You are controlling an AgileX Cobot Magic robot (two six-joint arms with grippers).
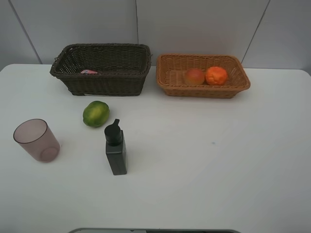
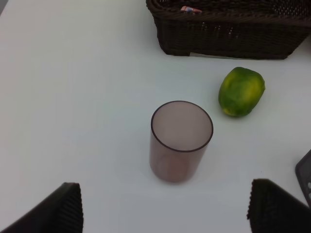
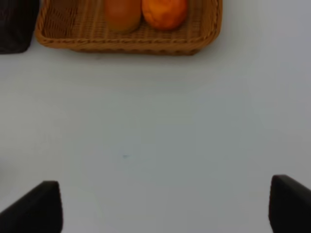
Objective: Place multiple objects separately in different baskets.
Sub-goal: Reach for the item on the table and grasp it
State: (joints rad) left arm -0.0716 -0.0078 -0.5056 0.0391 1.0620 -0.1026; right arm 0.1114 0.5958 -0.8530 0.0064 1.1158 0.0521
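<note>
The dark brown basket stands at the back left with the pink squeeze bottle lying inside. The light tan basket at the back right holds the reddish peach-like fruit and the orange. The green round fruit, the black pump bottle and the mauve cup stand on the white table. My left gripper is open and empty, hovering short of the cup. My right gripper is open and empty over bare table, well short of the tan basket. Neither gripper shows in the exterior view.
The white table meets a pale panelled wall just behind the baskets. In the left wrist view the green fruit lies between the cup and the dark basket, and the pump bottle's edge shows beside one finger.
</note>
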